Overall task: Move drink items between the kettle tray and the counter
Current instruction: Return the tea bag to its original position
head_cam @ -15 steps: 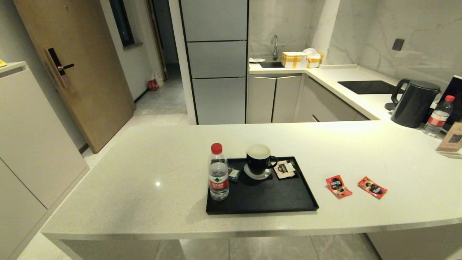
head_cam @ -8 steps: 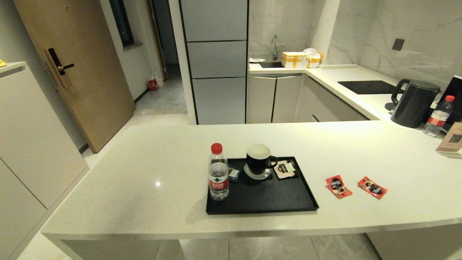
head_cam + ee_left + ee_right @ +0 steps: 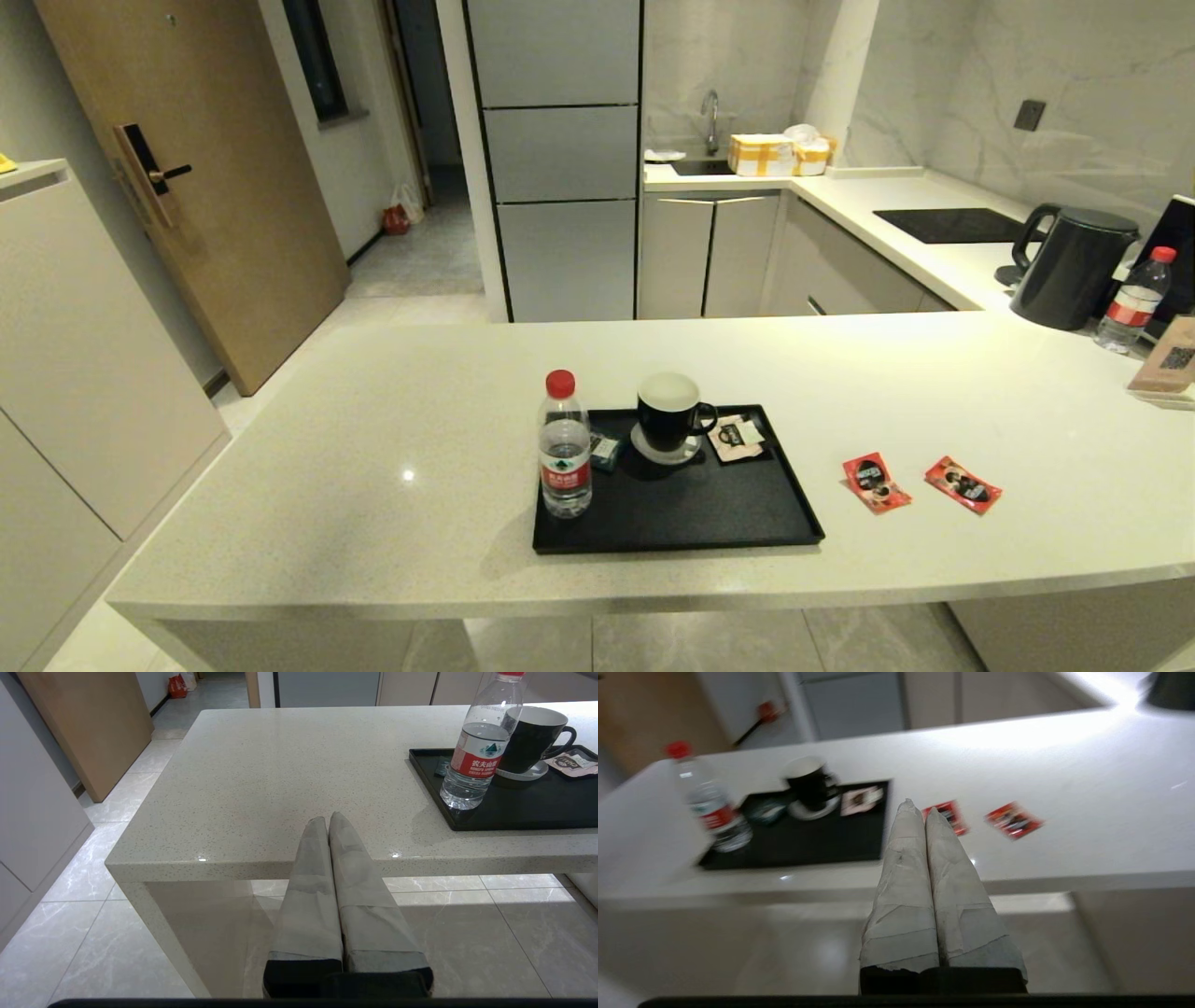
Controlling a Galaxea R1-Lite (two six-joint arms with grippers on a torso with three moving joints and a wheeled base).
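- Kitchen worktop first: you are looking down on the counter (image 3: 373, 448), a glossy cream-white speckled stone slab with a thick edge, running on to the right under a dark kettle (image 3: 1074, 266).
- You find the two drink items flat on that stone to the right of the tray, side by side and apart: the nearer red sachet (image 3: 876, 483) and the farther red sachet (image 3: 963, 484), both thin foil rectangles with a dark round picture.
- Beside them sits the kettle tray (image 3: 747, 532), matte black, rectangular, with a low raised rim.
- On the tray you see a clear water bottle (image 3: 565, 448) with a red cap at its left edge, and a black mug (image 3: 670, 413) with a pale inside on a pale coaster.
- A cream sachet (image 3: 736, 437) lies right of the mug; a small dark packet (image 3: 605, 450) is partly hidden behind the bottle.
- Your left gripper (image 3: 328, 820) hangs off the counter's near edge, its grey taped fingers pressed together with nothing between them.
- Your right gripper (image 3: 920, 809) is likewise closed and empty, in front of the counter's edge; its view is smeared, so sachet print is unreadable there.
- Neither arm shows in the head view.
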